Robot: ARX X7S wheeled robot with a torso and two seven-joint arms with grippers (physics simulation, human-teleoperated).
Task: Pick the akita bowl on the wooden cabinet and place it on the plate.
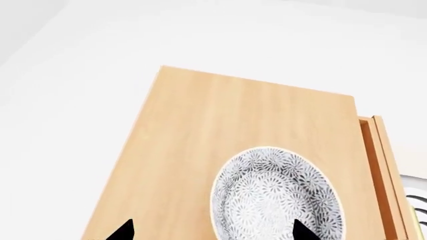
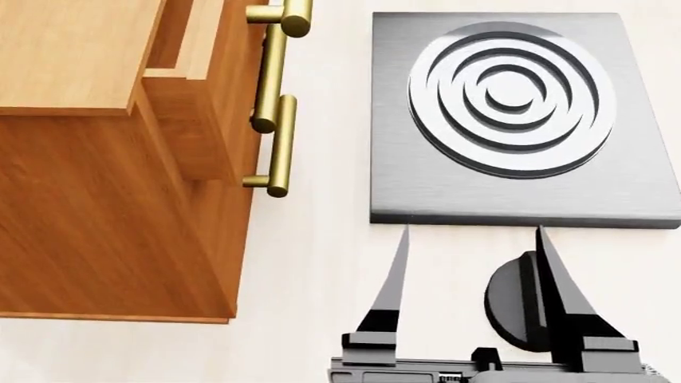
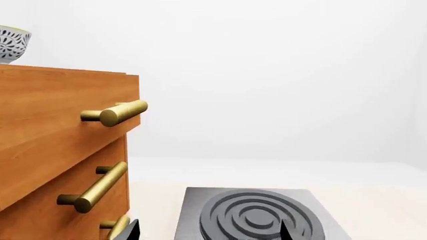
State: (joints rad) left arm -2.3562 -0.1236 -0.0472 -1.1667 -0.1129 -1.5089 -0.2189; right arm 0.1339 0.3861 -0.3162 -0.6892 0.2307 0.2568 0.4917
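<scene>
The bowl [image 1: 277, 195] sits on top of the cabinet [image 1: 200, 130], upright, its patterned inside facing the left wrist camera. It lies directly ahead of the left claw [image 1: 213, 232], more toward one fingertip than centred in the gap. That claw is spread wide, its two dark tips showing at the frame edge with nothing between them. The step in hand appears to be the approach for the grasp.

To do it well, I would shift the left claw sideways until one finger can go inside the rim and the other outside, then lower and pinch the wall. A deep footed bowl may tip or slide if nudged at the rim, so the descent should be straight and slow. The cabinet edge is near the bowl, so any sideways push risks knocking it off.

The right claw [image 2: 468, 239] is also wide and empty, hovering low over the desk [image 2: 309, 319], with the grey stove [image 2: 521, 112] just ahead of it and the brass handles [image 2: 274, 120] off to its left. The plate is not in view, so its place must be found before carrying.
</scene>
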